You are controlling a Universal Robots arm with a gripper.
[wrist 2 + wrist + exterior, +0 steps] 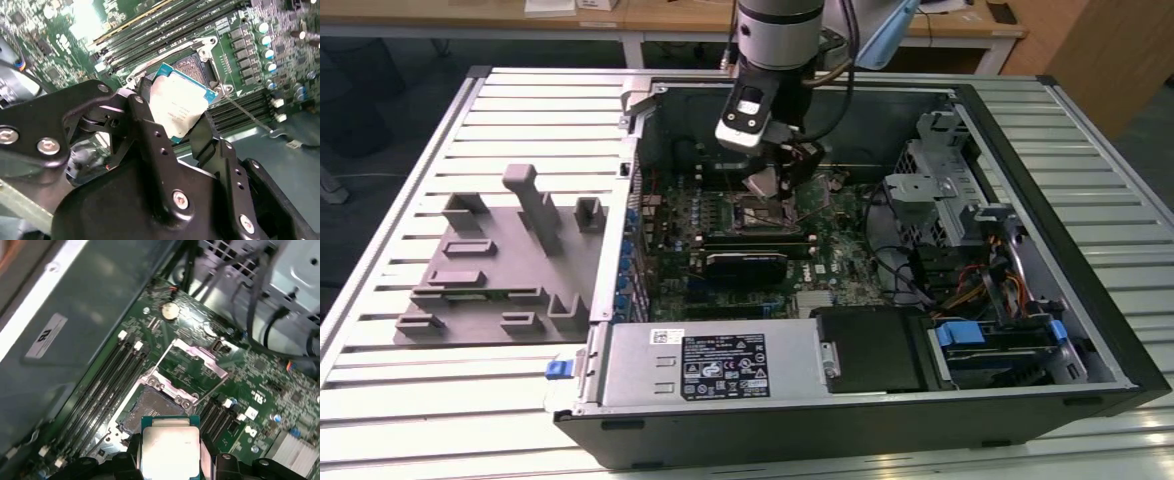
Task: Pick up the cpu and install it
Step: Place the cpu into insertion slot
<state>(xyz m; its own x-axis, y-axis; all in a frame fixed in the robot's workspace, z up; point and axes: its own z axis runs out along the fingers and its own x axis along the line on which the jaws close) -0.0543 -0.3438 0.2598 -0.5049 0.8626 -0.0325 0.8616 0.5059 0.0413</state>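
Your tool (177, 114) is pinching the cpu (180, 106) by two opposite edges, one black finger (155, 135) on each side, with the silvery top facing the cameras in both wrist views. The cpu (170, 450) sits between the finger ends, tilted, close over the socket (152, 407) but not lying in it: you can see the dark bed of the socket (192, 65) bare beyond the chip's far edge. Whether any corner touches the frame, you cannot tell. The socket's metal cover plate (200, 362) stands flipped open on the side away from the tool, and the memory slots (107, 385) run alongside the socket.

In the exterior view the arm (781, 30) reaches down into the open computer case (854, 440), which lies on its side on the slatted table (520, 110), and the tool (767, 182) hangs just above the green board (680, 255). A grey plastic tray (480, 270) rests on the table on the exterior view's left, just beside the case.
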